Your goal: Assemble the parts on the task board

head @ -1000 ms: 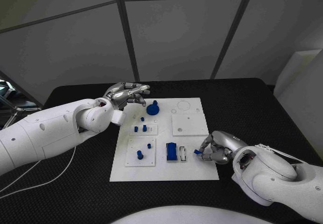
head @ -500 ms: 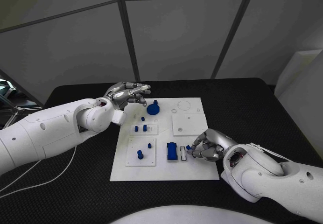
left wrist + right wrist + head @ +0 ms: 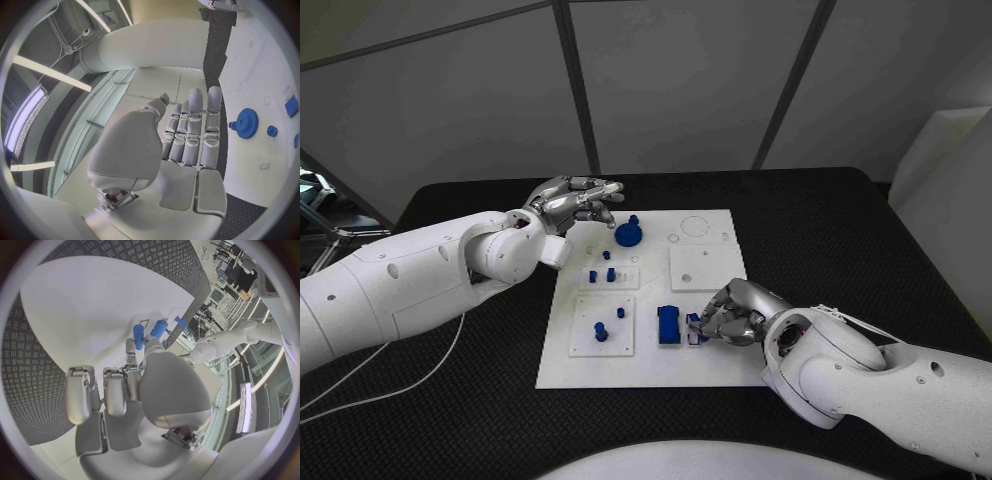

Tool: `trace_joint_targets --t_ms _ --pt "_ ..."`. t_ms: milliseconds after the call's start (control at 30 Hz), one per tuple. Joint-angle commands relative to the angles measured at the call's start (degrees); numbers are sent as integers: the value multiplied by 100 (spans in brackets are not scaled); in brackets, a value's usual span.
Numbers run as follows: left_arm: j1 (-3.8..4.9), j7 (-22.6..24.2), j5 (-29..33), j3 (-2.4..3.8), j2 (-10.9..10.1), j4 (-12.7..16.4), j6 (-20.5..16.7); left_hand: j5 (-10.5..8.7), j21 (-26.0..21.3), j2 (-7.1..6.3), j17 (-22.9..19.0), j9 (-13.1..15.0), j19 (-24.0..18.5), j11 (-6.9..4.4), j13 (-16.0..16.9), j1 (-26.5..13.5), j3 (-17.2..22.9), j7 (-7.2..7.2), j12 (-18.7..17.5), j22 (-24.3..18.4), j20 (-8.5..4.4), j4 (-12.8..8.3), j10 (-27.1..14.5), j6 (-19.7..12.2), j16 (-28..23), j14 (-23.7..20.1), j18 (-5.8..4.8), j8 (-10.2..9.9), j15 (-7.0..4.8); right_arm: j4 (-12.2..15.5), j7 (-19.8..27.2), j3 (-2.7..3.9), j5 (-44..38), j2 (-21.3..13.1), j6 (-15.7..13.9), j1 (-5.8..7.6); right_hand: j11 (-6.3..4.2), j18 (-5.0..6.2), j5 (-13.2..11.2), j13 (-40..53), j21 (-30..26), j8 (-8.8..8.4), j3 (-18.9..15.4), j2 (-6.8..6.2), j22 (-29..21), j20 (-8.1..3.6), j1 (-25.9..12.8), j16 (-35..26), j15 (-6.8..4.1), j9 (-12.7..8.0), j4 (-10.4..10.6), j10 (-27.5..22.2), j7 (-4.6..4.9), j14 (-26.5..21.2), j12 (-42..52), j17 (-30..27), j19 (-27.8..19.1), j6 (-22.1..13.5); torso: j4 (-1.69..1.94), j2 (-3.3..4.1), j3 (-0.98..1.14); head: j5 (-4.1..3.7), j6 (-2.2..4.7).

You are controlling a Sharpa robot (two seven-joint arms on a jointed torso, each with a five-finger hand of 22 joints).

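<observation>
Board (image 3: 708, 270) lay flat mid-surface (image 3: 848, 220), long axis running away from the robot. Right robot hand (image 3: 726, 318) sat at the board's near right edge, fingers curled in, pinching a small blue piece (image 3: 692, 322) at the fingertips, just right of the blue block (image 3: 669, 325) and over the narrow white slot beside it. Which way the piece's long axis pointed, I couldn't tell; it was too small and mostly hidden by fingers. Blue block lay with its long axis along the board's length. Right wrist view showed two blue pegs (image 3: 139, 333) just past the fingertips.

Left robot hand (image 3: 574, 203) hovered over the board's far left corner, fingers loosely extended with nothing in them, near the blue gear (image 3: 629, 236) but not touching it. Gear lay flat with a small blue part beside its far edge. More small blue pegs (image 3: 600, 331) stood upright in the left-side plates.
</observation>
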Motion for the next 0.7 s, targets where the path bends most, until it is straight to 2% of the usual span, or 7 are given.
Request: trace_joint_targets --t_ms 33,300,500,700 --pt "10 16 -14 5 6 11 59 5 -22 44 -8 -2 -51 -10 5 15 -3 -10 29 -7 -5 -22 -32 -37 -36 -42 318 30 -5 -29 -24 4 -10 27 165 8 -45 -51 -2 927 16 16 -12 -2 1431 -55 -81 11 -11 30 40 287 -14 507 1 1230 512 68 2 -4 2 2 -1" --pt "10 -12 -14 5 22 61 80 5 -22 44 -8 -2 -51 -10 5 15 -3 -10 29 -7 -5 -22 -32 -37 -36 -42 318 30 -5 -64 -26 4 -63 81 163 8 -83 -51 -10 939 17 78 -34 -1 1432 -78 -147 10 -41 109 46 298 -59 506 17 1229 513 156 -2 -2 1 17 17" --pt "10 -9 -14 5 24 25 60 5 -22 47 -9 -3 -50 -10 5 18 -1 -9 30 -8 -5 -25 -35 -39 -36 -42 318 30 -5 -61 -27 4 -121 93 145 8 -112 -51 7 939 16 145 -132 -9 1433 -106 -339 7 -67 216 66 303 -92 505 11 1224 513 216 -4 0 2 22 13" --pt "10 -8 -14 5 19 -13 51 5 -22 47 -9 -3 -50 -10 5 18 -1 -9 30 -8 -5 -25 -35 -39 -36 -42 318 30 -5 -60 -22 5 -153 105 112 8 -124 -51 -109 933 14 189 -292 8 1432 -122 -565 1 -81 319 70 303 -104 504 -6 1216 512 220 4 -1 1 25 19"
